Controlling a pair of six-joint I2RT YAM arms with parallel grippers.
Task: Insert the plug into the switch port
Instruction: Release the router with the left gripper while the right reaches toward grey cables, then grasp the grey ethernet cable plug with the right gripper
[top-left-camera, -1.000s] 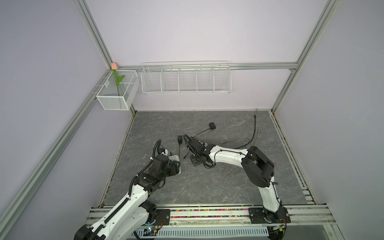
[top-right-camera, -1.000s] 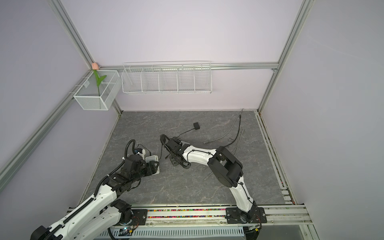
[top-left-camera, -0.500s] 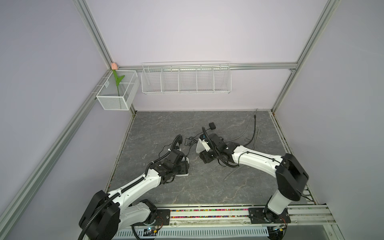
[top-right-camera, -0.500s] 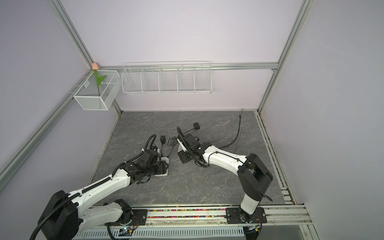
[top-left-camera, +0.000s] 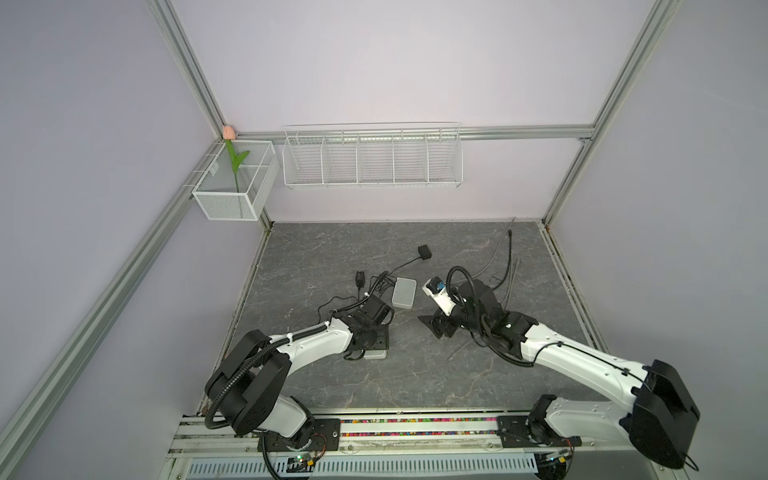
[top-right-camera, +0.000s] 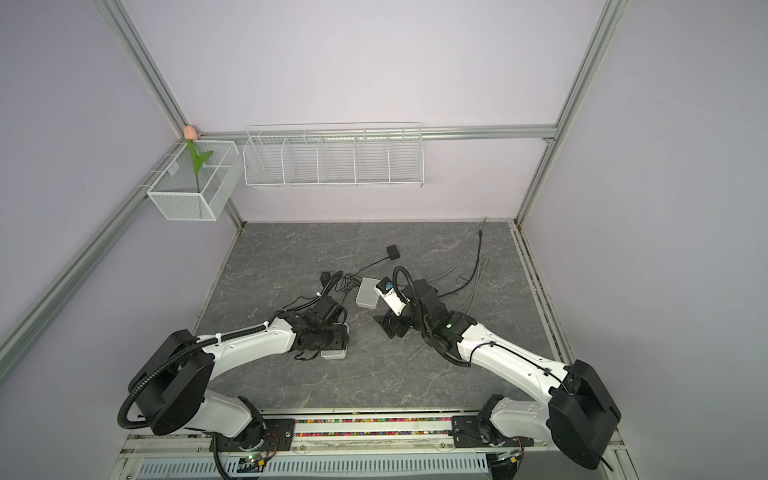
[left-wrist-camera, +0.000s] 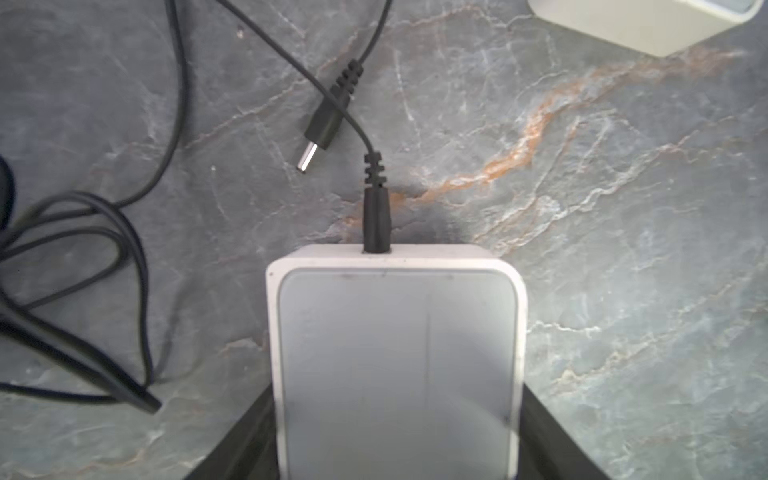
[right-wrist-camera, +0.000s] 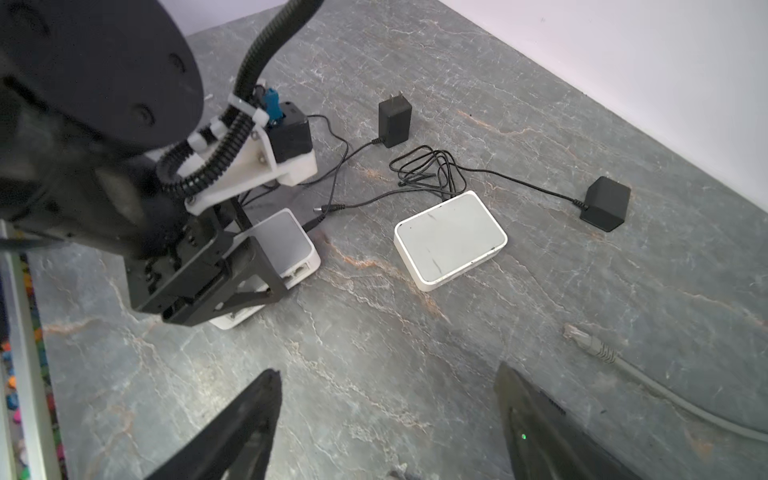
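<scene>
two jaws of the left gripper (left-wrist-camera: 397, 388) clamp the sides of the small white switch (left-wrist-camera: 395, 332), and the black plug (left-wrist-camera: 377, 216) sits just ahead of those fingertips, its barrel sunk in the port on the switch's far edge; it looks seated to me. the right gripper (right-wrist-camera: 386, 371) hangs spread wide and empty, with the switch well apart from it, out beyond its fingertips. a spare plug (left-wrist-camera: 322, 124) lies loose just past the seated one, clear of the switch. i judge the plug light and rigid and its cord (left-wrist-camera: 286, 58) thin and limp, so any hold belongs on the moulded body behind the ribbed collar, never on the cord. the switch is smooth, light plastic and would likely skid unless pinned.
</scene>
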